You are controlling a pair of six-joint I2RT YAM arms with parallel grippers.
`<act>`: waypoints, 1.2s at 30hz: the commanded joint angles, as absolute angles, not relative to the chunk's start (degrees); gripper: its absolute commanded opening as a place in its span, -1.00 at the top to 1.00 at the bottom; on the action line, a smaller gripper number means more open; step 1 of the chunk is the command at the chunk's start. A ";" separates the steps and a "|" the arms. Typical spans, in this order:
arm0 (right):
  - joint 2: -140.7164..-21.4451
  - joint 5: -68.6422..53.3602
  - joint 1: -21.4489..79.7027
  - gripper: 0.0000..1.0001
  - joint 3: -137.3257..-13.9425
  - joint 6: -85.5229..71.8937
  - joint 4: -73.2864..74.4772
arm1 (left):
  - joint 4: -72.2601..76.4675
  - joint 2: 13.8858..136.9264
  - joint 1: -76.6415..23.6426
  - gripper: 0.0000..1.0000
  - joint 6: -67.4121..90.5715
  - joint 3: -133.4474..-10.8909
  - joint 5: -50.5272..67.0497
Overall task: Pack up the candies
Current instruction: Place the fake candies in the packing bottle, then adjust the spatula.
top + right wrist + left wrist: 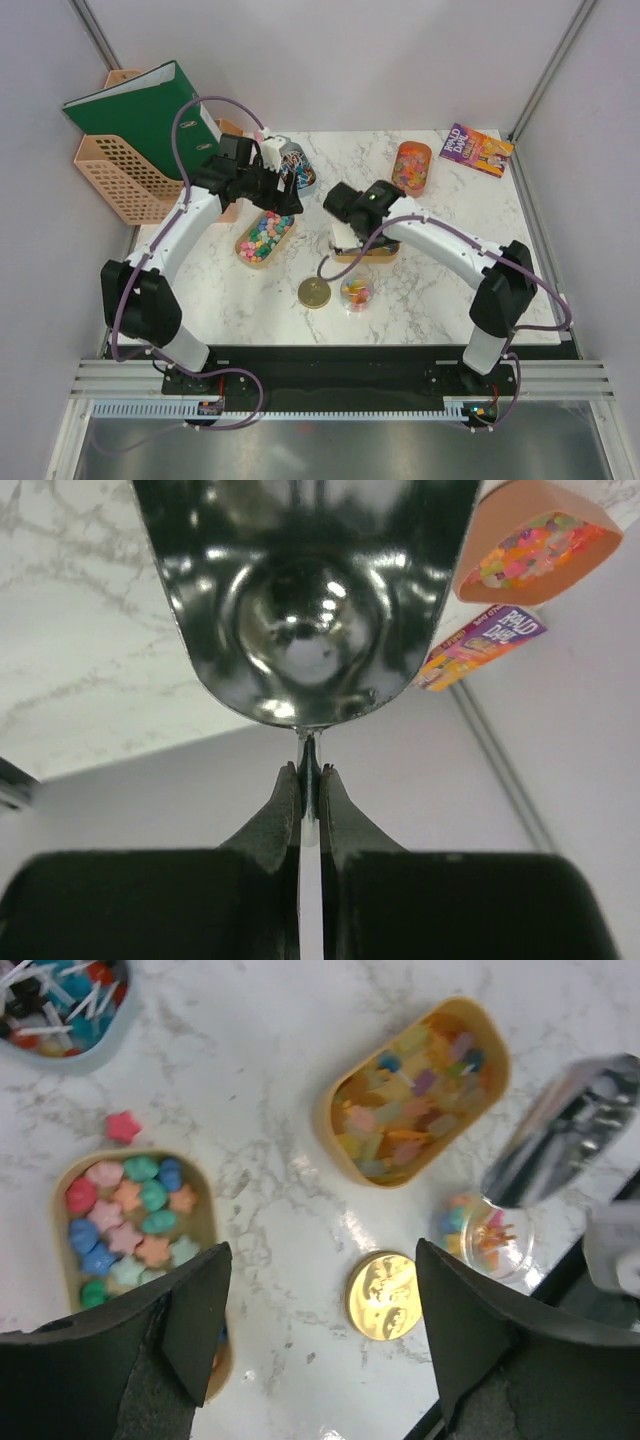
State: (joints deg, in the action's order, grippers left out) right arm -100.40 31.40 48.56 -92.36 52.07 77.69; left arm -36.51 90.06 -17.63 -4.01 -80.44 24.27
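With few candies [468,1228] in the clear jar [516,1258], the right gripper [310,780] pinched an empty silver scoop [300,600]; the left gripper [320,1290] hung spread wide.

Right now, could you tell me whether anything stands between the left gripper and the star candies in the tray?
Nothing visible does: the left gripper hangs open over the star candies, which lie uncovered in their oval tray. The gold lid lies well aside.

My top camera looks down from high behind over the whole surface [260,300]. My left wrist camera looks down at a slant, sharing the lid [383,1295] with it; the right wrist sits close behind the scoop [300,600].
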 commanded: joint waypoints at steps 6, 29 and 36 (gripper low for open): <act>-96.07 13.10 39.99 1.00 -92.65 49.39 68.66 | -36.49 104.22 -12.04 -0.09 10.89 -90.79 61.85; -104.50 5.19 37.44 1.00 -103.61 48.78 63.46 | -33.49 110.13 -15.29 -0.17 9.76 -92.37 63.37; -105.21 3.78 37.44 1.00 -105.38 47.90 63.72 | -33.40 110.91 -16.26 0.15 9.67 -92.29 63.54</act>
